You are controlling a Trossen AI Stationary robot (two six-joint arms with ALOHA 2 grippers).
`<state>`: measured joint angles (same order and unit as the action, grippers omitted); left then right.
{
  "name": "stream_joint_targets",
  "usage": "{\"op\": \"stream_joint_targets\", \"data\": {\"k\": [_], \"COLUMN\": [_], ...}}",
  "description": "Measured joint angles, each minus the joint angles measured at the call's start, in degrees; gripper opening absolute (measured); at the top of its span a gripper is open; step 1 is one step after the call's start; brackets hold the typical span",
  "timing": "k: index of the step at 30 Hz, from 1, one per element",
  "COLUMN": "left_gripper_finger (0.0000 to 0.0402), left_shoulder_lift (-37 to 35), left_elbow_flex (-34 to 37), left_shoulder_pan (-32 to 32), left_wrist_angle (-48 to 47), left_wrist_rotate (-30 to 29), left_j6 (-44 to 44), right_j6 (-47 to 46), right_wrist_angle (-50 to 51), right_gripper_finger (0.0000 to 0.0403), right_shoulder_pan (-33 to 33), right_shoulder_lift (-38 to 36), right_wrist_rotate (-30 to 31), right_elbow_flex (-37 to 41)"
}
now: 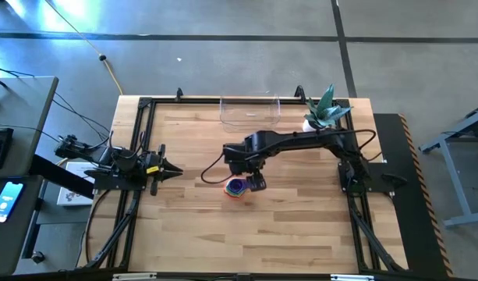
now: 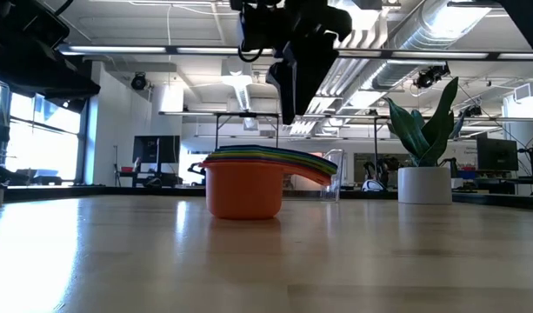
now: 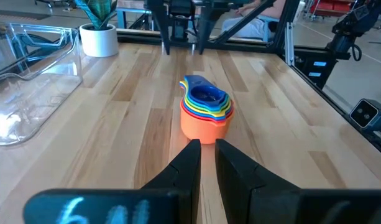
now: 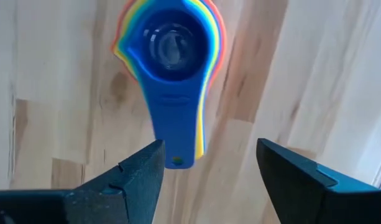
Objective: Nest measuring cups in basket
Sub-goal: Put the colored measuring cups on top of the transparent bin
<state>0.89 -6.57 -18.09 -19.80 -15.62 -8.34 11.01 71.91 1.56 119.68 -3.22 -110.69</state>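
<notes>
The measuring cups (image 1: 237,187) sit nested in one stack on the bare table near its middle. An orange cup (image 2: 242,193) is outermost with its base on the wood, and a blue cup (image 4: 171,50) is on top. My right gripper (image 4: 209,168) hangs open above the stack's handles (image 4: 178,130), pointing down and clear of them (image 2: 289,113). The basket (image 1: 250,111), clear plastic, stands at the far edge with no cups in it. My left gripper (image 3: 207,152) waits shut at the table's left side, pointing level at the stack.
A white pot with a green plant (image 1: 320,115) stands at the far right, beside the basket. Black frame rails (image 1: 137,148) run along the table's left, right and far edges. Bare wood lies between the stack and the basket.
</notes>
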Motion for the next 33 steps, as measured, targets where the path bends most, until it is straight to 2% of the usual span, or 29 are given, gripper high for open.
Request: {"op": "stream_joint_targets", "data": {"k": [7,11,17,25,33], "left_gripper_finger": [0.0039,0.0039,0.0039,0.0039,0.0039], "left_shoulder_lift": [0.0,0.0,0.0,0.01,0.01], "left_elbow_flex": [0.0,0.0,0.0,0.0,-0.02], "left_shoulder_pan": [0.0,0.0,-0.02,-0.01,-0.02], "left_wrist_angle": [0.01,0.01,-0.01,0.0,0.01], "left_wrist_rotate": [0.0,0.0,-0.02,-0.01,-0.01], "left_j6": [0.0,0.0,0.0,0.0,0.0], "right_j6": [2.39,0.9,-2.58,-3.03,-4.58], "right_wrist_angle": [-1.43,-3.17,-8.65,-9.45,-16.17], "right_gripper_finger": [0.0255,0.029,0.0332,0.0335,0.0335], "right_shoulder_pan": [2.28,2.81,2.48,2.48,2.48], "right_shoulder_lift": [0.0,-0.11,0.12,0.04,0.04], "right_wrist_rotate": [-0.13,1.23,-1.69,-1.48,-1.45], "right_elbow_flex": [0.0,2.12,8.64,8.91,14.49]}}
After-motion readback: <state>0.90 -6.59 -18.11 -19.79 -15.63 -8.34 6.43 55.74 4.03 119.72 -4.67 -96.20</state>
